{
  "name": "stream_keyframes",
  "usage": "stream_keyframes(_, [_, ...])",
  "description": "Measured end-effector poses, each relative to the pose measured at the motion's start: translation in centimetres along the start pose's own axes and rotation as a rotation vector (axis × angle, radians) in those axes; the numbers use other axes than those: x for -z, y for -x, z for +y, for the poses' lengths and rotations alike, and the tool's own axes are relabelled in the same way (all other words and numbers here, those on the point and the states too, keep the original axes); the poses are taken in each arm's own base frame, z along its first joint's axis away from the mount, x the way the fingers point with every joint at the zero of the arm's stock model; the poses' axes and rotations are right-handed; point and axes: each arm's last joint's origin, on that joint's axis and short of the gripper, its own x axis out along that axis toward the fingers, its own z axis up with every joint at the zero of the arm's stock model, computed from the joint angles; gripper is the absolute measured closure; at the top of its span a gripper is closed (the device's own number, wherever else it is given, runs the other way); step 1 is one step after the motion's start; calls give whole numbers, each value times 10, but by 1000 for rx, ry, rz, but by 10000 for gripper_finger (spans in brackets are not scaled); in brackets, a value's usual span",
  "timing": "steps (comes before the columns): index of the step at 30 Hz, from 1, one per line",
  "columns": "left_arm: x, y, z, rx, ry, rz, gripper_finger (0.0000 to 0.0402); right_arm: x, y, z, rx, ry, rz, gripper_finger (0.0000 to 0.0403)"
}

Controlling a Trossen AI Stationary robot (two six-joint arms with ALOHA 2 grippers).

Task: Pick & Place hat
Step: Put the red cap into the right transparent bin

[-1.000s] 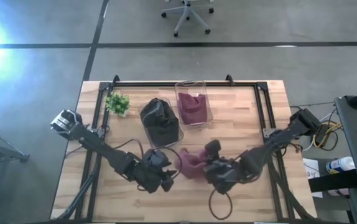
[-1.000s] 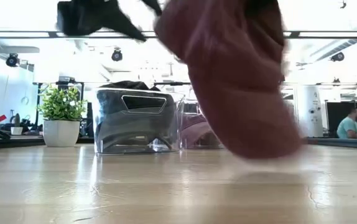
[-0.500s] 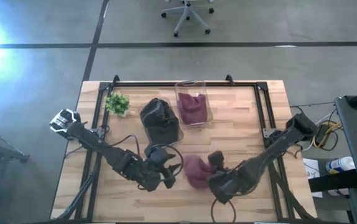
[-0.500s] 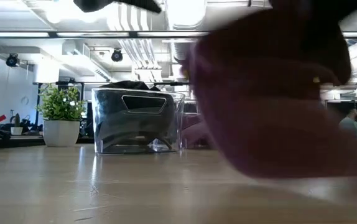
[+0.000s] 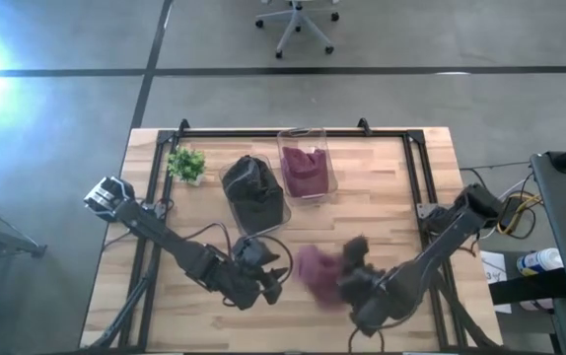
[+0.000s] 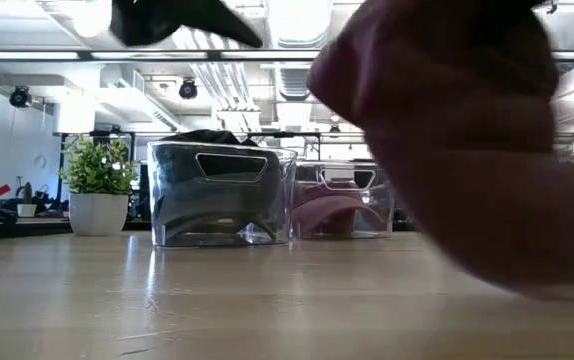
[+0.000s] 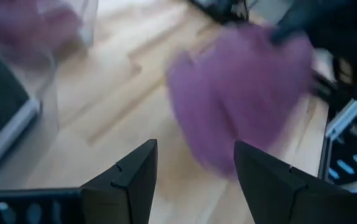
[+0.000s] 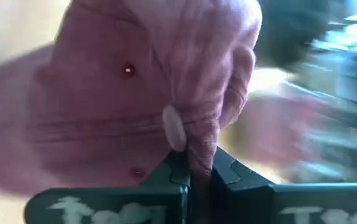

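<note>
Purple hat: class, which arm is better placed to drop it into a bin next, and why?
Right. The right gripper is shut on the purple hat, holding it off the table. The left gripper is open and empty beside it.
</note>
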Motion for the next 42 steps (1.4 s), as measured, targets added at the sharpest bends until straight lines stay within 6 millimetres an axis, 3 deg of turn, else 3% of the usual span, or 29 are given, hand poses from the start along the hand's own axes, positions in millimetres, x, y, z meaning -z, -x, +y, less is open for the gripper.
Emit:
stream_keyframes(3, [-10, 4, -7, -5, -46, -61, 196, 0, 15, -30, 168, -64, -2, 394])
stream_keyframes(6, [-16, 7, -11, -11, -107, -97, 196, -5, 24, -37, 144, -125, -50, 394])
stream_keyframes(12, [-15, 7, -9, -35, -188, -107, 196, -6, -5, 9, -7, -56, -35, 394])
stream_keyframes(17, [-8, 3, -5, -43, -185, -72, 196, 5, -35, 55, -97, 53, 101, 390])
stream_keyframes(23, [-3, -1, -9, 25, -166, -8, 196, 9, -46, 90, -182, 102, 178, 361])
stream_keyframes(34, [31, -49, -33, 251, -117, 49, 196, 9, -39, 97, -263, -48, 230, 271])
stream_keyframes(42, [21, -91, -34, 249, -250, 68, 196, 13, -19, 109, -293, -4, 199, 216])
